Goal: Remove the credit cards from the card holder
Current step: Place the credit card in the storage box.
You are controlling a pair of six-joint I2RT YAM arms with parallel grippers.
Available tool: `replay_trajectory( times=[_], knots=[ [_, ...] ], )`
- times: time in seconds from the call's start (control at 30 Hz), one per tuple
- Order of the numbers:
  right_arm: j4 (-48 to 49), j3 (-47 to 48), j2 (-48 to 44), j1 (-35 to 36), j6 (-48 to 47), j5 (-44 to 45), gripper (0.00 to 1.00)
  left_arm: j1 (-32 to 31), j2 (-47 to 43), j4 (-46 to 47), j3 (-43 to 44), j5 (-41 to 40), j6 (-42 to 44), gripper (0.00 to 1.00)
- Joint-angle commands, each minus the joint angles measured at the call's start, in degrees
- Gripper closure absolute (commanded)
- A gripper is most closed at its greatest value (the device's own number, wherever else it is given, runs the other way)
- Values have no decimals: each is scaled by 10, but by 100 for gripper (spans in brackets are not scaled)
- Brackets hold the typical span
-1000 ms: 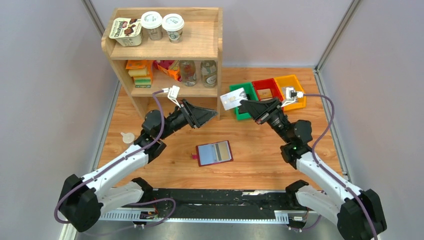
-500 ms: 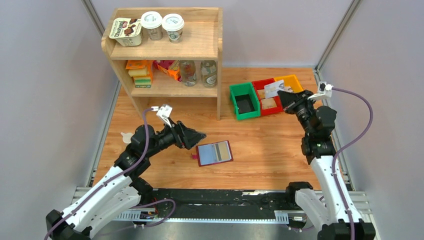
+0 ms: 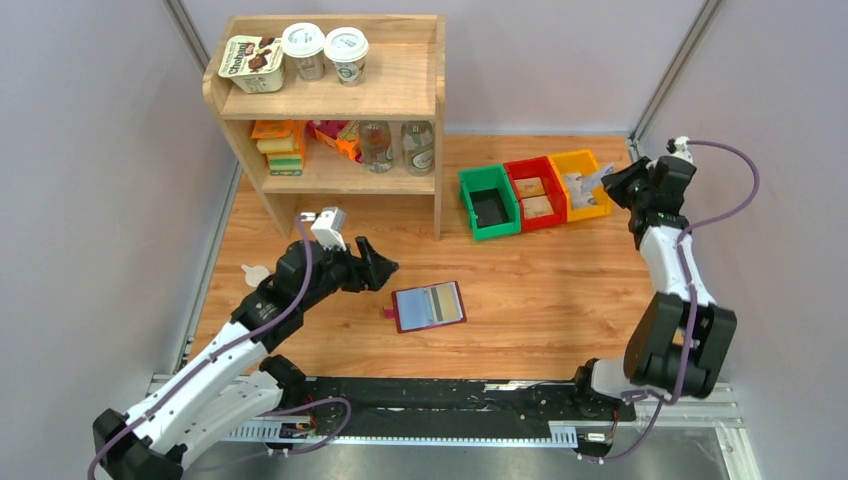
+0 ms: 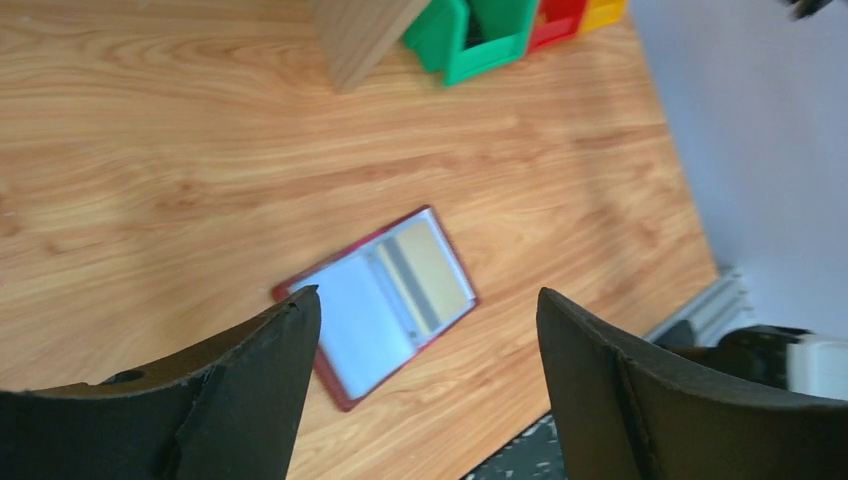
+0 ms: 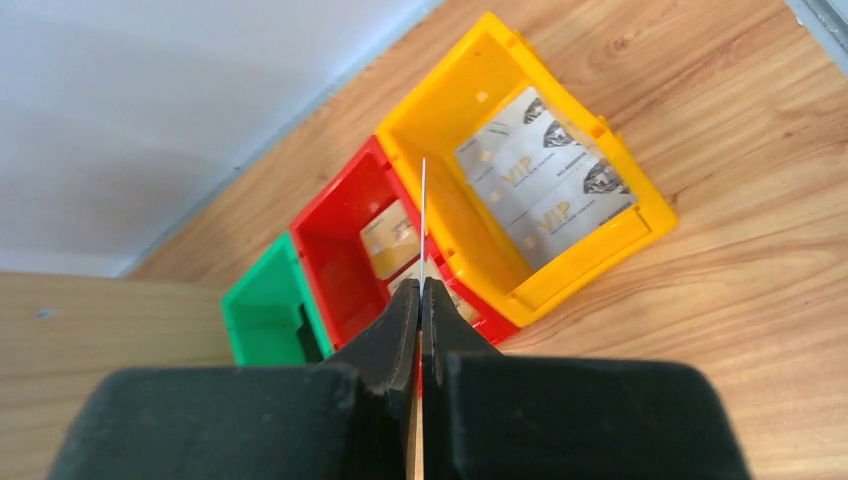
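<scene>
A: Maroon card holder (image 3: 428, 306) open flat on the wood table (image 3: 540, 290), mid-table, well apart from the bins. Progress?

B: Partway, by the look. Right gripper (image 5: 422, 292) clamped on one card (image 5: 423, 215), edge-on, up over the yellow bin (image 5: 590, 255). Not yet dropped.

A: Already out?

B: In yellow: silver cards (image 5: 545, 190) lying flat. In the red bin (image 5: 335, 270): a couple of gold-toned cards (image 5: 392, 235). Green bin (image 3: 489, 207): a black card on the floor.

A: Left in the holder?

B: At least one, probably. Tan striped card (image 4: 425, 272) under the right-hand sleeve. Left-hand sleeve (image 4: 350, 320) plain grey-blue; can't tell if loaded.

A: Other arm?

B: Left gripper (image 3: 378, 258) spread wide, nothing held, hovering near the holder's left edge. Wrist view: holder framed between the two fingers (image 4: 250, 390).

A: Remaining, then?

B: Judging from that: release the pinched card, pull the striped one, check the other sleeve. Roughly past halfway, no firmer than that.

A: Readable text?

B: "VIP" on the silver cards, repeated. Crest-like mark beside it, unreadable. Gold-toned cards: print too small. On the shelf (image 3: 400, 75), tub (image 3: 252, 50) and cup lids (image 3: 346, 43): labels present, not legible enough to trust.
</scene>
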Motion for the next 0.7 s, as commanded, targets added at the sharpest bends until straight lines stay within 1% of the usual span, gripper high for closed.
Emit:
replay_trajectory(
  times=[0.0, 0.03, 0.1, 0.23, 0.4, 0.5, 0.53, 0.57, 0.67],
  knots=[
    [-41, 92, 105, -2, -55, 7, 100, 7, 79, -83, 55, -51, 49, 18],
    [-44, 108, 123, -4, -64, 4, 100, 8, 93, -99, 65, -51, 54, 21],
    [-48, 140, 179, -4, -71, -12, 100, 8, 126, -119, 79, -59, 67, 23],
    [-78, 211, 276, -5, -80, -61, 100, 8, 155, -137, 88, -89, 80, 24],
    [-76, 252, 349, 1, -74, -94, 100, 8, 160, -131, 79, -99, 87, 24],
    [-105, 284, 380, 5, -78, -99, 99, 8, 169, -129, 76, -100, 89, 24],
    [-120, 296, 390, 7, -80, -80, 92, 8, 172, -126, 77, -100, 90, 24],
    [-148, 307, 394, 7, -80, -55, 79, 8, 177, -126, 77, -99, 91, 24],
    [-174, 309, 378, 8, -88, 17, 57, 8, 187, -124, 81, -87, 94, 24]
  ],
)
